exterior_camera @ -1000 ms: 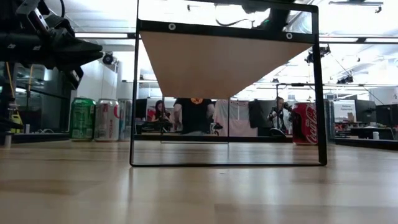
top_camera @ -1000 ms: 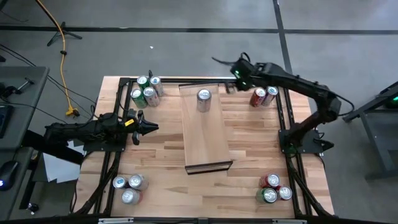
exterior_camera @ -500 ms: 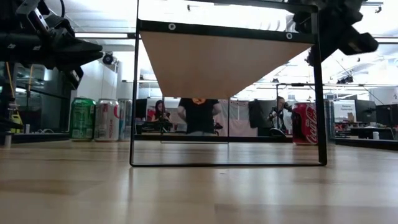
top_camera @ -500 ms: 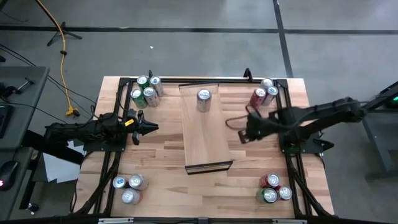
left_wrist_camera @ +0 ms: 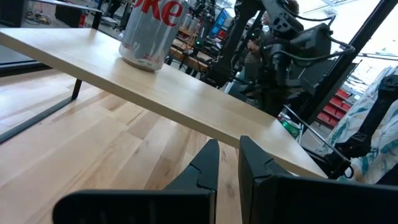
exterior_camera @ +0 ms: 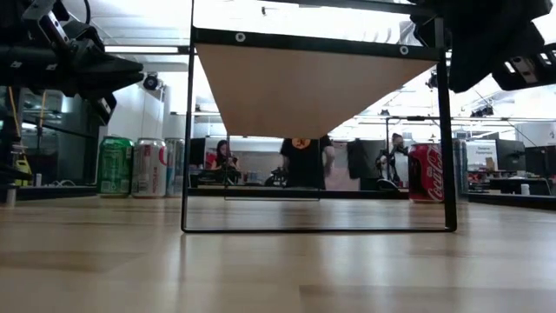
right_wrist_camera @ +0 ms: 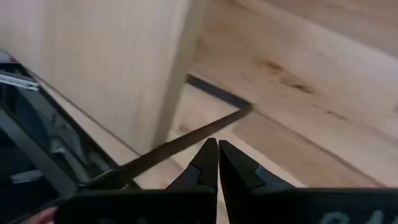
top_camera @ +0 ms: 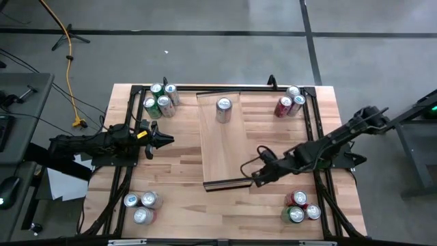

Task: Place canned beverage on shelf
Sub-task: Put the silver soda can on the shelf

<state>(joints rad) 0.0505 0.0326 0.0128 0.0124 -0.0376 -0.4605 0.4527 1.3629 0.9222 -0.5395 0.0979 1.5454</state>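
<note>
The shelf (top_camera: pixel 224 140), a long pale board on thin dark legs (exterior_camera: pixel 188 130), stands mid-table. A silver canned beverage (top_camera: pixel 223 109) stands upright on its base on the shelf's far part; it also shows in the left wrist view (left_wrist_camera: pixel 149 34). My left gripper (top_camera: pixel 166 140) is shut and empty, hovering left of the shelf and pointing at it. My right gripper (top_camera: pixel 255 177) is shut and empty beside the shelf's near right corner; its wrist view (right_wrist_camera: pixel 216 152) looks down on the shelf's edge and leg.
Groups of cans stand at the table's corners: far left (top_camera: pixel 160 101), far right (top_camera: pixel 290 104), near left (top_camera: pixel 140 205), near right (top_camera: pixel 299 208). A dark frame (top_camera: pixel 311 137) runs along the table's edges. People show in the room behind the table (exterior_camera: pixel 304 161).
My right gripper has swung from the table's far edge, near the far right cans, toward the near edge, and now sits by the shelf's near right corner. It has stayed shut and empty. The can on the shelf has not moved.
</note>
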